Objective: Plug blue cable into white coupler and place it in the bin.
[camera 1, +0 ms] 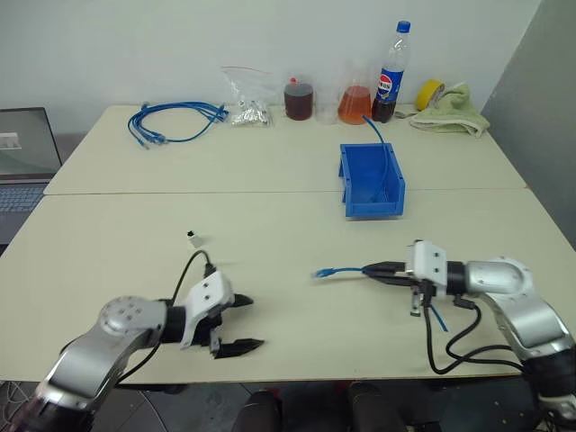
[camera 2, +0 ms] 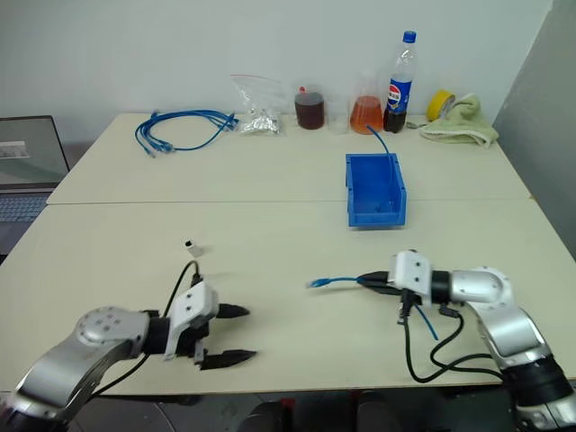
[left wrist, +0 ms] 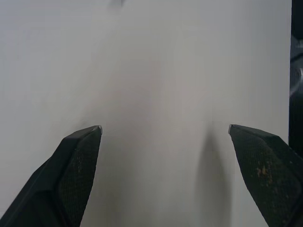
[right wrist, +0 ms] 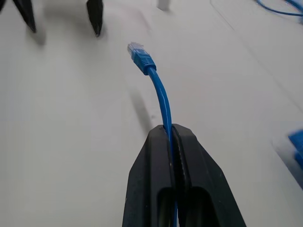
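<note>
Right pincer (camera 1: 371, 269) pinches blue cable (right wrist: 160, 92) — its tail hidden behind the pincer.

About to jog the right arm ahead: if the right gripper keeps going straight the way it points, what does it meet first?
Probably the left gripper. The right gripper, shut on the blue cable, points across bare table toward it, plug leading. The white coupler looks off that line; depth is uncertain.

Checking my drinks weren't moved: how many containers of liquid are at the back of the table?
3, in a row at the table's far edge: a dark jar, an orange flask, then a cola bottle, rightmost. The clear cup between jar and flask looks empty.
</note>
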### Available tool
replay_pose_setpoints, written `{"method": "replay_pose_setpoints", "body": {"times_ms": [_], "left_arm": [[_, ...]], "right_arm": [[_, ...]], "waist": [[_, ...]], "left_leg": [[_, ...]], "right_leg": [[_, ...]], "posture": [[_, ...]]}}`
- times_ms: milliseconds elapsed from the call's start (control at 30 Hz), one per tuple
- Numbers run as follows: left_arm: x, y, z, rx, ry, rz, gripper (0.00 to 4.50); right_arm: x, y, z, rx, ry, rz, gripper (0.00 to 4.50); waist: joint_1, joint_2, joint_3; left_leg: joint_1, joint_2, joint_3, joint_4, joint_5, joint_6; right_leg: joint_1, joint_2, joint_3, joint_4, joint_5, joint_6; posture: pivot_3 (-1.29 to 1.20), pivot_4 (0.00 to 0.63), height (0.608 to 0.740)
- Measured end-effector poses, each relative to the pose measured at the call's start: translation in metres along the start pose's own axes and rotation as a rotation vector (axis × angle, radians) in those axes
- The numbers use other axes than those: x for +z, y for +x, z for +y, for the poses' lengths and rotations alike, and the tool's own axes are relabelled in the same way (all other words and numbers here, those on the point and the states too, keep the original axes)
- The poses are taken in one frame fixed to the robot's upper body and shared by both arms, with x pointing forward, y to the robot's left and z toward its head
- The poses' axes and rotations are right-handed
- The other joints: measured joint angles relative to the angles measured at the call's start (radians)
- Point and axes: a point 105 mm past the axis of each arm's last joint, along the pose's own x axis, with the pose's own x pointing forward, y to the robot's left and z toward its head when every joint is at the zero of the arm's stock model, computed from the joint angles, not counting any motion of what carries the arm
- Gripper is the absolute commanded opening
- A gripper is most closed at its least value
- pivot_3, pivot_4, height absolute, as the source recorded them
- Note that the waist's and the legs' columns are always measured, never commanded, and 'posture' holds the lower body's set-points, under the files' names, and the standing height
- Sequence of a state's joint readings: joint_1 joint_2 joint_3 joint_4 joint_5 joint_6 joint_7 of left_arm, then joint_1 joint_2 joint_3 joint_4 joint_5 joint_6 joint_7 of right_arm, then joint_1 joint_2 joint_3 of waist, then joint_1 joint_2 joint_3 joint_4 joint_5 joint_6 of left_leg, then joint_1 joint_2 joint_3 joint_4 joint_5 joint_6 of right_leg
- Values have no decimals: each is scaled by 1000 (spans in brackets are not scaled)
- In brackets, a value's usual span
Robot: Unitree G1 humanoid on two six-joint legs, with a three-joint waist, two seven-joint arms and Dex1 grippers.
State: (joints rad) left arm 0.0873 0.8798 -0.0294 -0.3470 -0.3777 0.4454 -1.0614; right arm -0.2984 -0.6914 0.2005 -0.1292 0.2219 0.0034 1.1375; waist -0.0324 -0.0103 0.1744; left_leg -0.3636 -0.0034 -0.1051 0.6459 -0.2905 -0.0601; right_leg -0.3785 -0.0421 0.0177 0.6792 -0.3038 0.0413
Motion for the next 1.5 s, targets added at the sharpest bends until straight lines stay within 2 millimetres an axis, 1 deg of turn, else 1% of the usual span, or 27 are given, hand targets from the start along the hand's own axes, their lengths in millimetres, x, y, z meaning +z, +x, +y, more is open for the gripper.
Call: {"method": "replay_pose_setpoints", "body": {"times_ms": [67,133,200,267,300,467,600,633,700,833,867,1000,1033,1067,1167,1233,1267,1300,1367,1433,1500], "left_arm": [[-6,-7,0,32,-8,-2,4500],[-9,-10,1,51,-7,-3,4500],[-9,-11,2,65,-4,-8,4500],[-10,-11,3,75,-7,-15,4500],[-9,-10,3,80,-8,-20,4500],[-8,-9,5,94,-13,-35,4500],[-4,-6,6,94,-8,-52,4500],[-4,-5,5,92,-7,-54,4500],[-2,-2,5,86,-9,-70,4500],[3,4,5,71,-1,-95,4500],[5,4,6,74,4,-97,4500],[6,3,10,83,8,-99,4500],[7,3,11,83,9,-100,4500],[7,3,11,84,12,-99,4500],[8,3,13,91,19,-101,4500],[10,4,13,94,17,-110,4500],[10,5,12,96,12,-112,4500],[11,6,12,101,13,-116,4500],[11,8,10,98,13,-117,4500],[16,11,7,97,18,-137,4500],[20,16,5,100,11,-156,4500]], "right_arm": [[4,15,6,89,-24,-25,2],[4,26,11,151,-44,-29,2],[1,37,11,190,-67,-16,2],[-3,43,10,220,-82,-2,2],[-7,46,6,225,-88,16,2],[-14,49,-9,205,-96,39,2],[-18,52,-10,203,-83,45,2],[-18,52,-10,204,-83,46,239],[-18,52,-10,205,-84,48,523],[-19,54,-8,206,-76,44,1622],[-20,54,-7,207,-72,44,1747],[-22,53,-5,210,-56,48,2728],[-22,53,-5,212,-51,51,2900],[-23,52,-5,214,-41,53,3180],[-19,45,-9,204,-15,53,3804],[-13,33,-13,178,-4,52,4298],[-8,27,-15,161,4,50,4433],[0,15,-14,132,26,33,4433],[9,6,-12,110,55,16,4433],[17,-2,-1,103,105,0,4433],[25,-9,16,83,186,-23,4433]], "waist": [[3,0,0],[6,-1,0],[4,-1,0],[4,-1,0],[3,0,0],[3,-1,0],[3,0,0],[2,0,0],[2,0,0],[2,0,0],[2,0,0],[1,0,0],[1,0,0],[1,0,0],[1,0,0],[2,0,1],[3,0,1],[5,0,1],[5,0,1],[6,0,1],[7,0,1]], "left_leg": [[0,0,0,0,0,0],[0,-1,0,0,0,0],[0,-1,0,0,0,0],[0,-1,0,0,0,0],[0,-1,0,0,0,0],[0,0,0,0,0,0],[0,-1,0,0,0,0],[0,-1,0,0,0,0],[0,-1,0,0,0,0],[0,-1,0,0,0,0],[0,-1,0,0,0,0],[0,-1,0,0,0,0],[0,-1,0,0,0,0],[0,-1,0,0,0,0],[0,-1,0,0,0,0],[0,-1,-1,0,0,0],[-1,-1,-1,0,0,0],[-1,-1,-2,0,0,0],[-1,-2,-2,0,0,0],[-1,-2,-3,0,0,0],[-2,-3,-3,0,0,0]], "right_leg": [[0,0,-1,0,0,0],[1,-1,-1,0,0,0],[1,-1,-1,0,0,0],[0,0,-1,0,0,0],[0,0,-1,0,0,0],[0,0,-1,0,0,0],[0,0,-1,0,0,0],[0,0,-1,0,0,0],[0,0,-1,1,0,0],[0,0,-1,1,0,0],[0,0,-1,1,0,0],[0,0,-1,1,0,0],[0,0,-1,1,0,0],[0,0,-1,1,0,0],[0,0,-1,1,0,0],[0,-1,-1,1,0,0],[0,-1,-1,1,0,0],[0,-2,-1,0,0,0],[0,-2,-1,0,0,0],[0,-3,-1,0,0,0],[1,-4,-2,0,0,0]], "posture": [[0,150,740],[0,150,740],[0,150,740],[0,150,740],[0,150,740],[0,150,740],[0,150,740],[0,150,740],[0,150,740],[0,150,740],[0,150,740],[0,150,740],[0,150,740],[0,150,740],[0,150,740],[0,150,740],[0,150,740],[0,150,740],[0,150,740],[0,150,740],[0,150,740]]}}
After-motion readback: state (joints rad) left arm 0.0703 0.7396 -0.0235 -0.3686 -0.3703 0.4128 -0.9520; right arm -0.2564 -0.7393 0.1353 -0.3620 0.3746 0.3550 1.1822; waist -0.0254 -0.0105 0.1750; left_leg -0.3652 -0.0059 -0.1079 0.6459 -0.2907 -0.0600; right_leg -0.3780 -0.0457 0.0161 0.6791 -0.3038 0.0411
